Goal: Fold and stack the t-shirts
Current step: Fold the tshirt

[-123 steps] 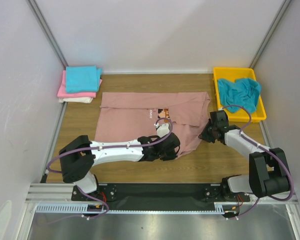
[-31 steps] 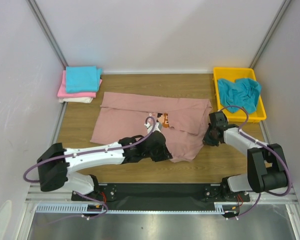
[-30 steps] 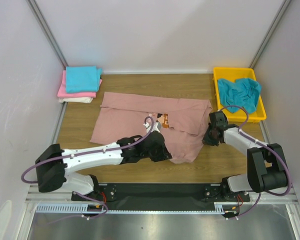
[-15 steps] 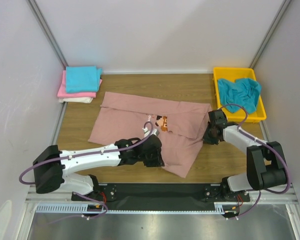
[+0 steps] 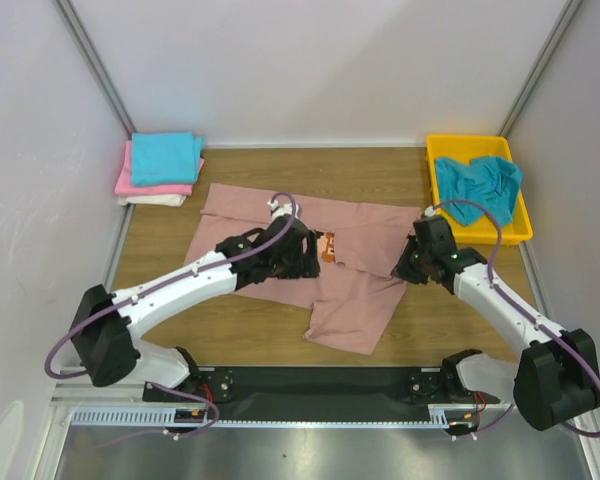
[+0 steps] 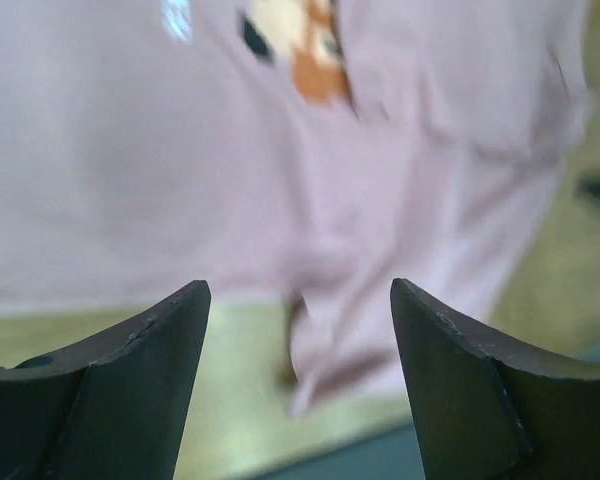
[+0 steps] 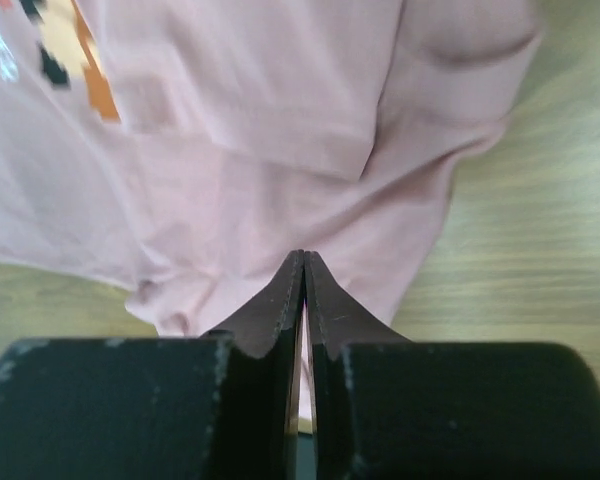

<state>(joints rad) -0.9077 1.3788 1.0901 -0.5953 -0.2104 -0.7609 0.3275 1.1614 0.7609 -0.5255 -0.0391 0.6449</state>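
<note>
The dusty-pink t-shirt (image 5: 370,228) lies spread across the middle of the table, its pixel-figure print (image 5: 327,246) facing up. A rumpled flap (image 5: 352,318) reaches toward the near edge. My left gripper (image 5: 305,257) hovers open over the shirt's centre. In the left wrist view the blurred shirt (image 6: 430,150) shows beneath the left gripper (image 6: 300,285), with nothing between the fingers. My right gripper (image 5: 403,270) is at the shirt's right edge. In the right wrist view the right gripper (image 7: 302,258) is shut above the cloth (image 7: 280,100), its tips holding nothing.
At the back left is a folded stack with a teal shirt (image 5: 166,157) on top, then a bright pink one (image 5: 128,181) and a white one (image 5: 152,200). A yellow tray (image 5: 477,141) at the back right holds a crumpled teal shirt (image 5: 478,180). Grey walls close in both sides.
My left gripper opened, let go of the pink shirt and moved away from the near edge to over its middle. The shirt's near flap dropped toward the front. My right arm stretched out.
</note>
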